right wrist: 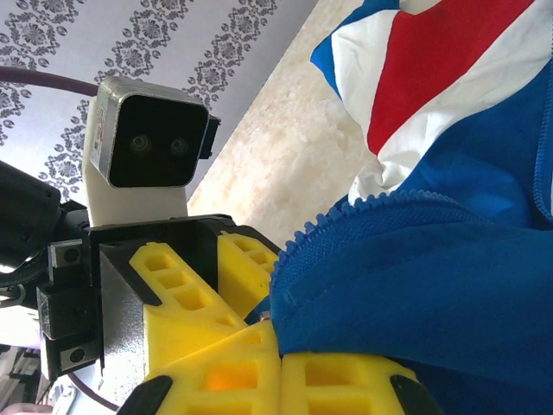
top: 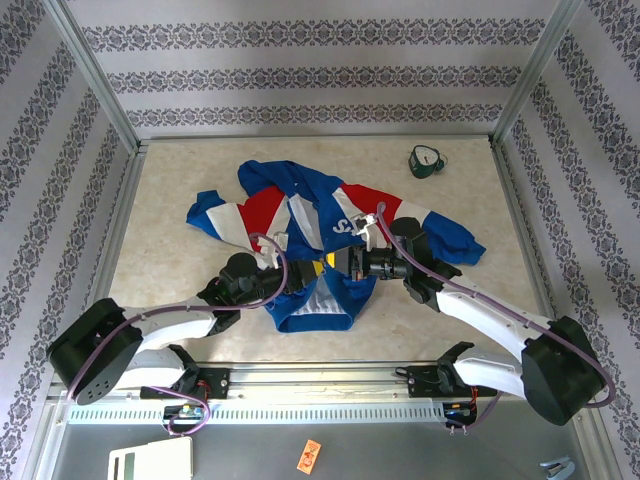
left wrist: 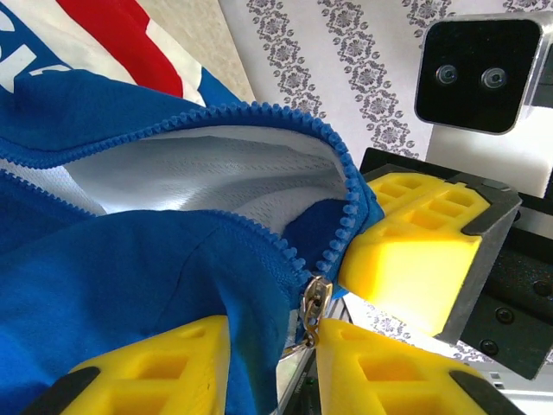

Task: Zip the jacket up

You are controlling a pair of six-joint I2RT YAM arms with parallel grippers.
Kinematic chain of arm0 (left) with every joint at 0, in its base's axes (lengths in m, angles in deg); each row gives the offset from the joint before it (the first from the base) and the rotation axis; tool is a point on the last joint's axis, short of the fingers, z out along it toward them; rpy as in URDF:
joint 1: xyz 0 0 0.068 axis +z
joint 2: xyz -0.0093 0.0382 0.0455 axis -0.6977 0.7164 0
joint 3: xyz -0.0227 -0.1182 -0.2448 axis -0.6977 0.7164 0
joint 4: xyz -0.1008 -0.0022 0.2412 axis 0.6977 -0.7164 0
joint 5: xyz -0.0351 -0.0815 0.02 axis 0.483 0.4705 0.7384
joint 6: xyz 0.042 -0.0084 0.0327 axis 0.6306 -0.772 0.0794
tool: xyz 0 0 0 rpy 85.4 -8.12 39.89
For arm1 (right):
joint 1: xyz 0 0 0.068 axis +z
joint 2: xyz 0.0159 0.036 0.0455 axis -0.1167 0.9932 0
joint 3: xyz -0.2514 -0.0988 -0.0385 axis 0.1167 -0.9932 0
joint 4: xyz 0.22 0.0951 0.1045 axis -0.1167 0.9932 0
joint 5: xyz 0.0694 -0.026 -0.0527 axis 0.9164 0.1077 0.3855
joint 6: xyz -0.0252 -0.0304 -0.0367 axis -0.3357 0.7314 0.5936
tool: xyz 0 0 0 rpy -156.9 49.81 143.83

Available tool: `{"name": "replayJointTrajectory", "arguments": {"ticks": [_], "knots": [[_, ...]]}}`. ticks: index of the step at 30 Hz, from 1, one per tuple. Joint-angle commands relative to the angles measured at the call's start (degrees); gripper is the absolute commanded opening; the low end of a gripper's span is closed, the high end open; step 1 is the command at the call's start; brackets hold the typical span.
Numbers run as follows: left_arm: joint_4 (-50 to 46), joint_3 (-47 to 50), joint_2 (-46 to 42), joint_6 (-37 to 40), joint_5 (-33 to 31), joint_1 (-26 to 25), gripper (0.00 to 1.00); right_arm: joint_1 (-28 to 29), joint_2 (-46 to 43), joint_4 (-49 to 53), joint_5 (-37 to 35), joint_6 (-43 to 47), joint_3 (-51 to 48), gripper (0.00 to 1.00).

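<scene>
Blue fabric pinched in the right gripper (right wrist: 278, 346): pressed together on the jacket (top: 300, 215) front edge, just beside the zipper teeth (left wrist: 259, 112). Facing the left gripper (left wrist: 276, 337) almost tip to tip.

Bracketing the slider (left wrist: 315, 303) with the left fingers (left wrist: 173, 367), fabric bunched between. Only loosely around it, not clamped.

Slider low on the track, near the hem by the look of it. Just beyond the tips, two rows of teeth splitting apart, white mesh lining (left wrist: 207, 177) in the gap.

Farther out from both grippers: rest of jacket flat on the table (top: 180, 180), front up, sleeves spread to either side. Small dark object (top: 427, 160) well beyond the right gripper, apart from the jacket.

Step, as judged: very start of the zip, bottom end engaged, front wide open.

Next: hold the hem taut with one gripper, get a firm grip on the pull tab with the other, and draw straight along the teeth toward the collar. Keep the rows aligned and the lining out of the slider.
</scene>
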Motion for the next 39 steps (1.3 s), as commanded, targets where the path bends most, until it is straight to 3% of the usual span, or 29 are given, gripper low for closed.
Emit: {"name": "replayJointTrajectory", "arguments": {"ticks": [1, 8, 13, 17, 20, 24, 27, 36, 39], "knots": [[5.15, 0.15, -0.67, -0.84, 0.32, -0.87, 0.33, -0.1, -1.66, -2.77, 0.94, 0.16, -0.59, 0.0], [1.29, 1.1, -5.21, 0.01, -1.46, -0.87, 0.38, -0.13, -2.31, -2.47, 0.85, 0.35, -1.27, 0.0], [0.09, 0.46, -5.96, 0.29, -1.29, -0.98, 0.29, -0.14, -2.45, -2.39, 1.12, 0.29, -1.17, 0.0], [-1.06, -0.49, -5.23, 0.73, -0.87, -1.31, 0.28, -0.13, -2.59, -2.35, 1.2, 0.36, -0.95, 0.0], [-1.22, -0.85, -4.58, 0.87, -0.54, -1.49, 0.22, -0.05, -2.66, -2.56, 1.03, 0.17, -0.95, 0.0], [-3.82, -1.69, -5.15, 1.89, -0.16, -1.66, 0.0, -0.04, -2.59, -2.56, 0.77, -0.02, -0.87, 0.0], [-10.96, -3.51, -7.12, 4.18, 0.22, -1.74, 0.0, -0.04, -2.45, -2.58, 0.0, -0.48, -0.78, 0.0], [-49.55, -15.02, -11.35, 15.88, -3.77, -2.45, 0.0, -0.06, 1.2, -4.45, -0.73, -2.05, 1.13, 0.0], [-55.53, -18.0, -9.54, 17.43, -4.25, -2.91, 0.0, -0.04, 2.72, -5.09, -1.21, -2.6, 1.42, 0.0]]}}
